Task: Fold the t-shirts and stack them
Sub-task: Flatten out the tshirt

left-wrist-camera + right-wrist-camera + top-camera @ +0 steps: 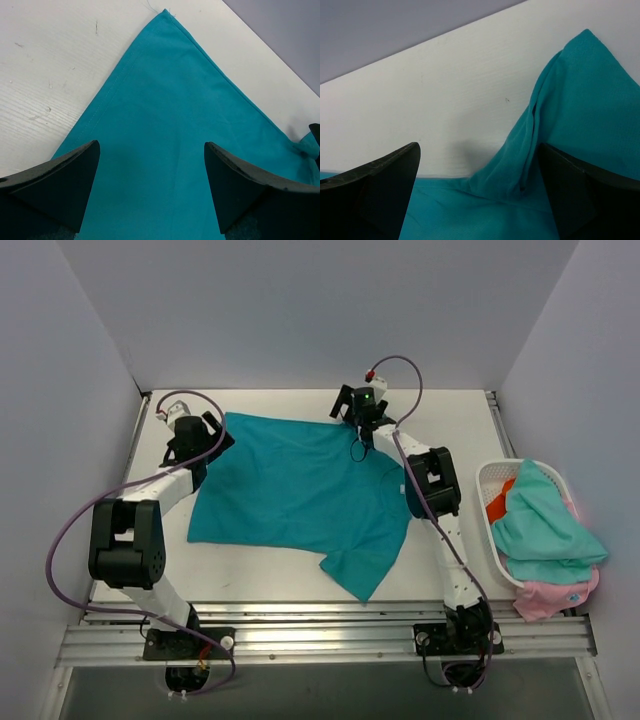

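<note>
**foldfan:** ok so where's everything sitting? The deep teal short-sleeved cloth t-shirt (300, 490) is spread mostly flat around the middle of the white table (260, 575), with one sleeve poking toward the near edge.

**armwatcher:** yep. Its far-left corner is right under the left gripper (150, 150). Both black fingers (60, 180) are spread wide with nothing pinched, just flat cloth below the gap. The stitched hem runs up both sides to the corner tip, with bare tabletop past it. Can't tell if the fingertips touch the cloth tbh.

**foldfan:** and the other one?

**armwatcher:** right gripper (477, 150) is wide open too, at the shirt's far edge on the right side. A bunched ridge of teal stands up by the finger on the right of the wrist view, not clamped. Beyond it there's a plain strip of table, then the grey wall (395, 35).

**foldfan:** room to move?

**armwatcher:** bare table in front of the shirt on the near-left. There's also a strip between its right edge and the white plastic lattice basket (486, 480) at the table's right edge, though the right arm lies across there. The basket holds a paler aqua shirt (545, 520) on top, a pink shirt (550, 598) drooping over the near rim, and an orange-red shirt (500, 505) peeking out on the left.
</note>
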